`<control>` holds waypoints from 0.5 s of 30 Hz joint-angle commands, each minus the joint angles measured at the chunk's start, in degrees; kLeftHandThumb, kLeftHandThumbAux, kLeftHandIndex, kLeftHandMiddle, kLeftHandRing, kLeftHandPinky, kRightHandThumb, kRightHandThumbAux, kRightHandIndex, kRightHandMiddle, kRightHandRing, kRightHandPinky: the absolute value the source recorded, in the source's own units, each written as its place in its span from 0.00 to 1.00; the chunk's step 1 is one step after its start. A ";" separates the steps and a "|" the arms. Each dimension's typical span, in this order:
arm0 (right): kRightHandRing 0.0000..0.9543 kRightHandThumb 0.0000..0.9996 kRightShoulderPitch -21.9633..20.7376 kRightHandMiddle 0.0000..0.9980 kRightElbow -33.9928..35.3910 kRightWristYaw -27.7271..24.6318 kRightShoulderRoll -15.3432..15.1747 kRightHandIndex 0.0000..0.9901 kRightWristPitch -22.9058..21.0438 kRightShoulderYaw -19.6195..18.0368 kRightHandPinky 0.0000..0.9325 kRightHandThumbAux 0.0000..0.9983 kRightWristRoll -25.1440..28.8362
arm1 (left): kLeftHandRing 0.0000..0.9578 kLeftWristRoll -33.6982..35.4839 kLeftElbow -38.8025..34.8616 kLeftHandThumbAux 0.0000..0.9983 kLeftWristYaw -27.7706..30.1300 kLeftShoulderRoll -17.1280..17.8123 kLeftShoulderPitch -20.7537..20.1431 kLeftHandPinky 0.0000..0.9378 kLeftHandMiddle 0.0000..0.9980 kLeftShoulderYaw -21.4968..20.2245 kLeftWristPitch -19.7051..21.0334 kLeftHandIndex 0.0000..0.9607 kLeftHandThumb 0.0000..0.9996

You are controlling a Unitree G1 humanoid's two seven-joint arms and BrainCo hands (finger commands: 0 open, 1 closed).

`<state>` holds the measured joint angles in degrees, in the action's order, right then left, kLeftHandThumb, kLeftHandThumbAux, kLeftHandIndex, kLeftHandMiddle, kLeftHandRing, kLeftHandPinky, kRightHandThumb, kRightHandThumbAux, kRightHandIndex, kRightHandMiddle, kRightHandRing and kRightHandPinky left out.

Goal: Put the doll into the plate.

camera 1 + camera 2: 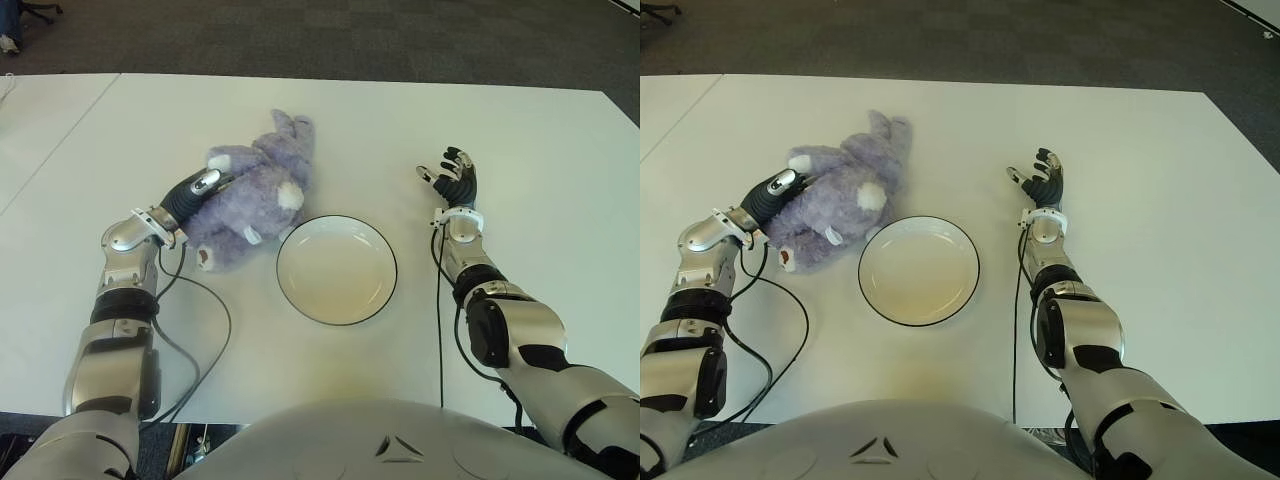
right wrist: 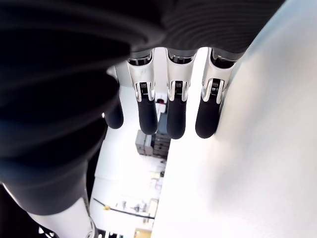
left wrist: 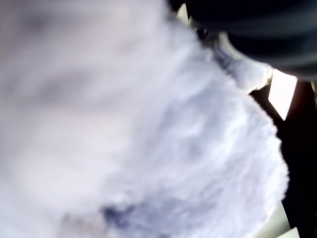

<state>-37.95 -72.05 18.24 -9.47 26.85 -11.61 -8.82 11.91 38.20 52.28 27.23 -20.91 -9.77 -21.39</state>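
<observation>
A: Left eye view: where is the doll (image 1: 255,190)?
B: The purple plush doll lies on the white table (image 1: 560,180), just left of the plate (image 1: 337,269) and a little farther from the robot. One paw almost meets the plate's dark rim; whether they touch cannot be told. None of the doll is in the plate.

A: Which hand is on it?
B: The left hand (image 1: 197,190) is pressed against the doll's left side, buried in the plush. The left wrist view is filled with fur, so it cannot be told whether its fingers are closed around the doll.

A: And the other hand?
B: The right hand (image 1: 452,178) shows to the right of the plate, well apart from it, palm raised. Its fingers (image 2: 177,119) are spread loosely and hold nothing.

A: Anything else?
B: A black cable (image 1: 205,300) loops across the table beside the left forearm.
</observation>
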 commanded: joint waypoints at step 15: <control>0.22 0.18 8.97 0.20 -5.88 0.49 2.45 0.16 -6.53 1.32 0.24 0.84 -0.70 | 0.12 1.94 -5.97 0.21 1.59 -0.76 2.26 0.13 0.13 2.44 5.79 0.02 0.00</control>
<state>-37.96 -72.05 18.76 -9.46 26.85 -11.02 -9.04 13.45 32.35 53.34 27.23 -19.22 -8.33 -16.76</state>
